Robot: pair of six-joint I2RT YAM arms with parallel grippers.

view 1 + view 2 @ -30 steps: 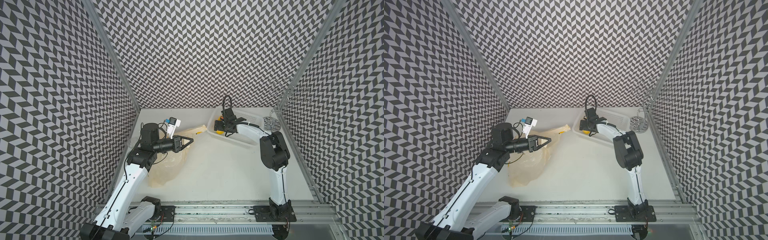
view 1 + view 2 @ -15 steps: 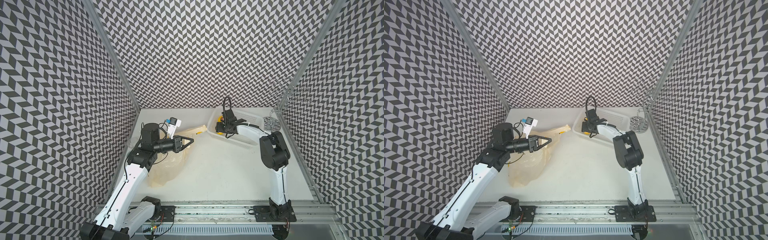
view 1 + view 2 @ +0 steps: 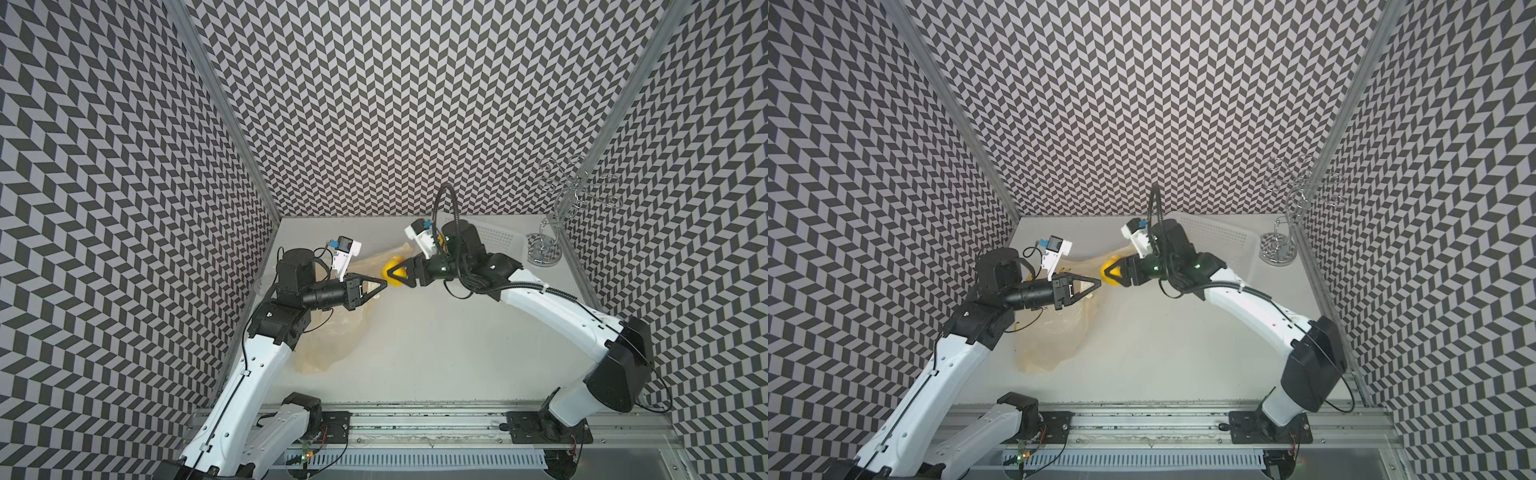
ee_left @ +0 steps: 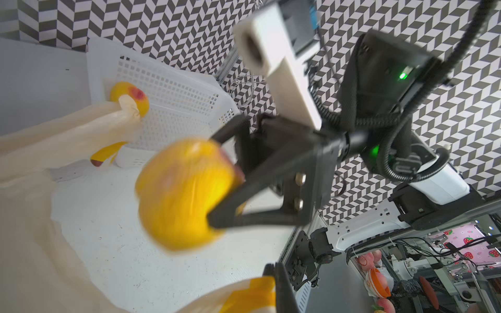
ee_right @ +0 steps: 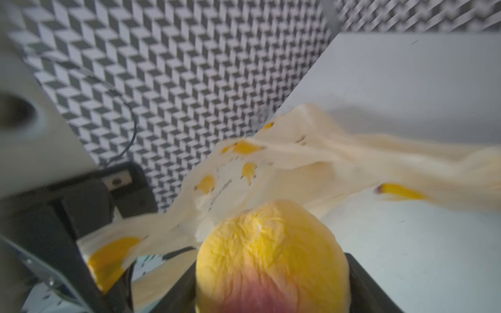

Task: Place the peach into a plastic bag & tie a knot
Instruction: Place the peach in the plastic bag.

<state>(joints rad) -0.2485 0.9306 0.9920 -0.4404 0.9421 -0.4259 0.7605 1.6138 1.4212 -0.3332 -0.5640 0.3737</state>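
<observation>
My right gripper [image 3: 391,274] [image 3: 1108,272] is shut on the yellow, red-blushed peach [image 3: 392,268] [image 3: 1106,266] [image 4: 184,195] [image 5: 271,252], held in the air just right of the left fingertips. My left gripper [image 3: 383,283] [image 3: 1097,282] [image 4: 273,271] is shut on the rim of the cream-yellow plastic bag [image 3: 328,336] [image 3: 1050,336] [image 5: 271,168], lifting it. The bag's body lies slack on the table below the left arm. One handle strip [image 4: 81,127] trails loose toward the basket. No knot is in view.
The white perforated basket [image 3: 496,237] [image 3: 1223,237] [image 4: 176,92] stands at the back right with another peach [image 4: 130,97] in it. A chrome wire stand [image 3: 544,249] [image 3: 1277,249] is in the far right corner. Patterned walls close three sides.
The right gripper closed on a peach in the basket, then swung left with it to the left gripper's tip. The left arm and the bag have hardly moved.
</observation>
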